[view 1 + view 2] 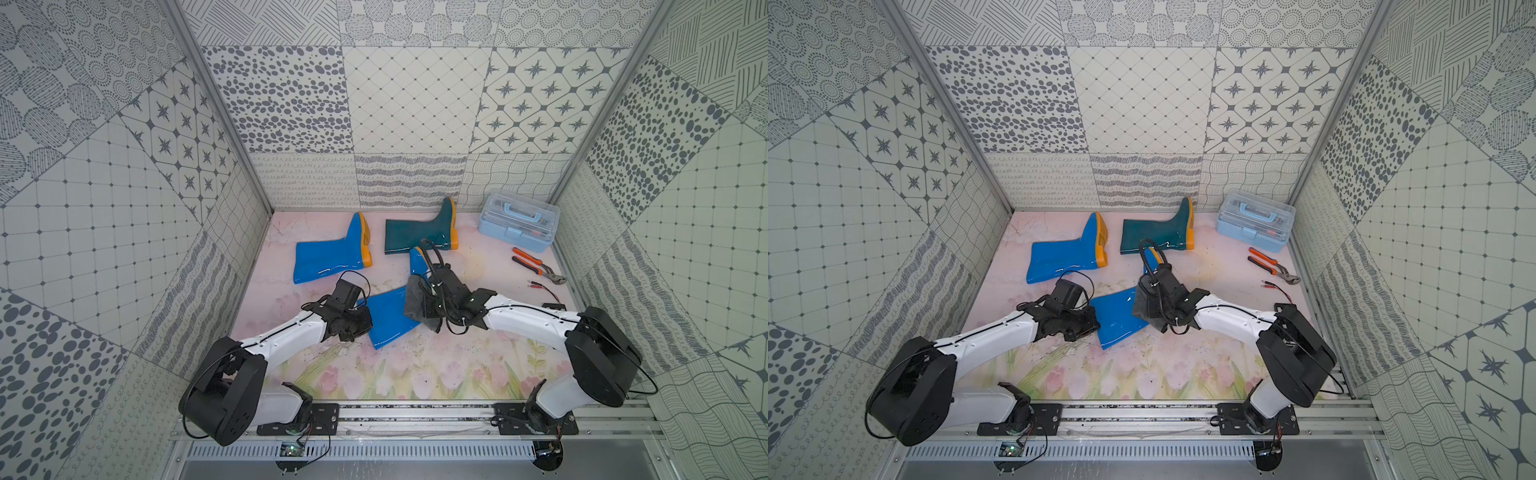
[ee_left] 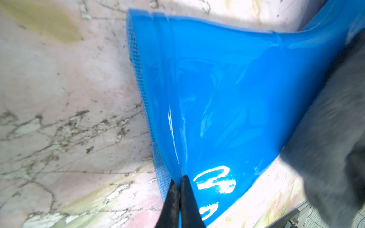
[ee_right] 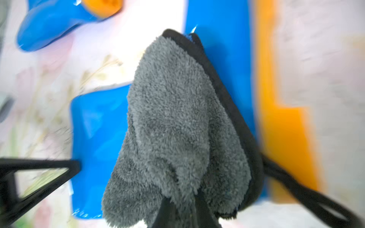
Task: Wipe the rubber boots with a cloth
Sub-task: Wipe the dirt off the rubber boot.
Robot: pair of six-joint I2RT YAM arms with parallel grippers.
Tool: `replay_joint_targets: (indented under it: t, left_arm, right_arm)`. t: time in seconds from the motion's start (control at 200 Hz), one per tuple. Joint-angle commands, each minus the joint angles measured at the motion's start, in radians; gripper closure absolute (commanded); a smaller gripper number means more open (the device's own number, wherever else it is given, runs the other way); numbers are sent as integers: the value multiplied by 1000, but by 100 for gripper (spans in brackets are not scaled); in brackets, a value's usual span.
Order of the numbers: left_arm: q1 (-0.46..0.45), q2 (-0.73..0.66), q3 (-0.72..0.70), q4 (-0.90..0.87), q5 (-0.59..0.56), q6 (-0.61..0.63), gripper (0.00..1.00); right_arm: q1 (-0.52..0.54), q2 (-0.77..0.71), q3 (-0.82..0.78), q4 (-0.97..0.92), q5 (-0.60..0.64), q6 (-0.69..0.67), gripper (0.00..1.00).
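Left gripper (image 2: 179,180) is pinching the near blue boot (image 2: 227,88) by its nine-o'clock cuff, seemingly anchoring it; right gripper (image 3: 183,199) is clamping the grey cloth (image 3: 173,118) against its three-o'clock side for wiping.

Same build on both: the left arm (image 1: 286,336) and right arm (image 1: 528,318) are clad in glossy white shells, with chunky rounded black joint housings (image 1: 232,395). Tiny screws (image 1: 275,344) are dotted along the white links and a thin black cable (image 1: 536,307) is run down each. A thicker looped cable (image 1: 430,257) is seen at the right wrist. The left gripper (image 2: 180,178) is finished in slim, scuffed black fingers (image 2: 189,197).
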Motion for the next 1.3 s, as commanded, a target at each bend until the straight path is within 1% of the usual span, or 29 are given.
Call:
replay_joint_targets:
  t: [0.0,0.05,0.105,0.23,0.28,0.32,0.42,0.505,0.7,0.75,0.81,0.88,0.915,0.99,1.025,1.12,1.2,1.296]
  left_arm:
    - [3,10,5,-74,4,38,100]
    - [4,12,7,-73,6,38,100]
    - [3,12,9,-70,6,37,100]
    - [4,6,3,-68,-2,36,100]
    - [4,1,-1,-69,-7,37,100]
    - [4,-4,-6,-74,-10,36,100]
    - [5,-25,-18,-76,5,33,100]
    - [5,-45,-27,-80,6,32,100]
    - [8,-68,-23,-102,-13,46,100]
    - [8,-64,-24,-98,-10,49,100]
    - [8,-58,-26,-89,-2,51,100]
    - [8,-46,-28,-77,5,51,100]
    - [8,-39,-27,-75,6,48,100]
    - [8,-27,-22,-73,10,48,100]
    - [8,-25,-21,-73,12,48,100]
    - [8,-31,-20,-86,1,50,100]
    - [8,-45,-20,-105,-9,53,100]
    - [10,-76,-30,-100,-17,53,100]
  right_arm:
    - [15,-18,10,-79,36,-88,100]
    - [32,4,28,-56,8,-74,100]
    - [80,56,63,-22,-8,-59,100]
    - [212,256,231,2,-64,-43,100]
    - [240,328,295,23,-107,-33,100]
    - [241,367,328,44,-150,-20,100]
    - [191,393,362,46,-164,-38,100]
    - [105,372,370,0,-151,-91,100]
    - [-86,269,382,-163,-29,-263,100]
    - [-112,259,391,-189,-24,-289,100]
    - [-119,261,405,-205,-39,-300,100]
    - [-89,280,419,-188,-118,-264,100]
    - [-63,292,428,-175,-135,-251,100]
    - [15,359,501,-190,-99,-257,100]
    - [34,399,542,-201,-89,-255,100]
    - [79,468,611,-206,-151,-202,100]
    - [151,471,595,-183,-157,-164,100]
    - [192,435,529,-95,-225,-82,100]
